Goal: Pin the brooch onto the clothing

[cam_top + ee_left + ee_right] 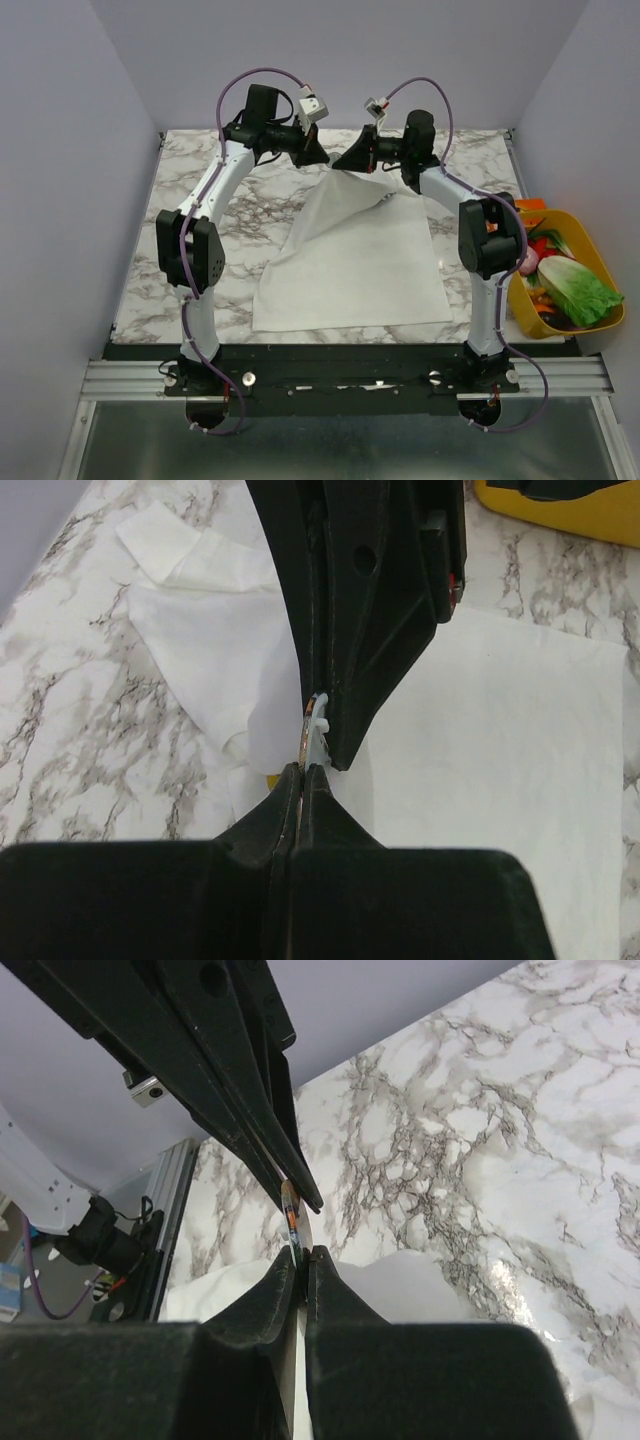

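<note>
Over the far end of the marble table [200, 200], the left gripper [302, 772] has its fingers pressed together. The lower edge of the brooch [311, 730] seems nipped at their tips, the little disc standing edge-on in the air. The right gripper [303, 1254] meets it tip to tip, fingers nearly together on what looks like a pinch of the clothing [350, 265], whose far edge is drawn up into a peak while the rest lies flat. As I judge it, the brooch is at the cloth but not visibly fastened, so pushing the pin through and letting go remain.
</note>
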You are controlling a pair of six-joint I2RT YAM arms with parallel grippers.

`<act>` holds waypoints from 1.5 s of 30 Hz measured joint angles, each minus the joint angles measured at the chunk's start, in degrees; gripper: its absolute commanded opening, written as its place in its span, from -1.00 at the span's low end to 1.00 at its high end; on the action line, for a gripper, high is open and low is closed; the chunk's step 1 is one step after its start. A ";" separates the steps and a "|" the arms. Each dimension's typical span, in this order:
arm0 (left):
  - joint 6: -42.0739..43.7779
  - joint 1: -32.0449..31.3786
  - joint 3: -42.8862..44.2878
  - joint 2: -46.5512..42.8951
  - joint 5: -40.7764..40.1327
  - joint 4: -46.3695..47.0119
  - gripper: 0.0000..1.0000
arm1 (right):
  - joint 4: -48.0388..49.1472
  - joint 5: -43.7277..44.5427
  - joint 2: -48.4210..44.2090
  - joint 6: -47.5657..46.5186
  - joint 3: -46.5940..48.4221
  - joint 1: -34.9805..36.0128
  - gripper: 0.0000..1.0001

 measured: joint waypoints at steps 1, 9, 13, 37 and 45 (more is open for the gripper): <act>0.09 -0.11 -0.15 -0.07 -0.63 0.13 -1.00 | -1.33 0.42 0.00 -0.48 0.17 0.00 -0.99; 0.35 -1.75 -4.39 -3.23 -7.76 2.84 -1.00 | -10.36 3.50 -1.09 -4.04 1.31 0.35 -0.99; 0.33 -2.60 -7.80 -5.84 -10.80 5.35 -1.00 | -13.27 4.83 -2.10 -4.59 1.31 0.59 -0.99; -12.02 -2.01 -26.12 -14.84 -15.32 27.98 -1.00 | -8.55 8.22 -3.52 -0.28 -0.96 1.31 -0.99; -14.60 -1.31 -26.12 -14.84 -14.14 29.46 -1.00 | -6.10 8.15 -3.52 0.59 -0.98 1.36 -0.95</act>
